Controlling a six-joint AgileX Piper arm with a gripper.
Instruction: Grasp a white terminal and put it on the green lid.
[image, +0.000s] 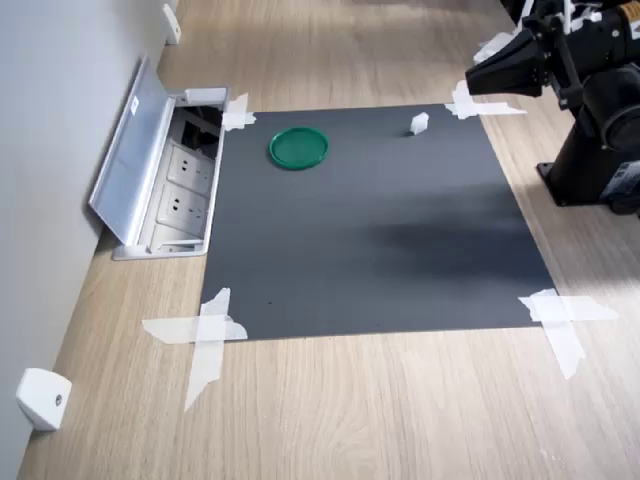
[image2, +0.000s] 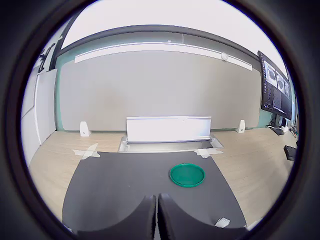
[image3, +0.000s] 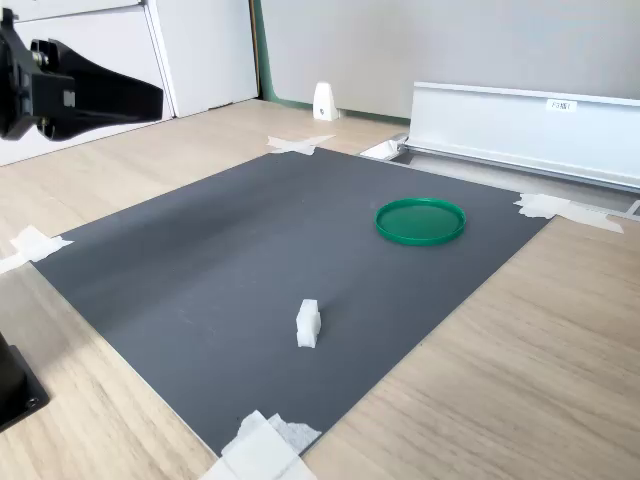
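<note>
While the white terminal (image: 419, 123) sits untouched on the dark mat (image: 370, 230), I count the grasp as not yet begun. My pincer (image: 478, 80) hangs in the air above the middle of the mat's edge on my side, its two fingers pressed together with nothing between them, as the wrist view shows (image2: 157, 220). In the first exterior view the terminal lies at about 8 o'clock from the pincer tip, near but lower, down on the mat. The green lid (image: 298, 148) rests flat at roughly 9 o'clock from the terminal, well apart from it. In the second exterior view the terminal (image3: 308, 324) stands upright, slightly taller than wide, so I judge its long axis vertical. The arm is held level, with the pincer pointing out over the mat rather than down. I would expect to open the fingers and tip the wrist downward before descending over the block.
</note>
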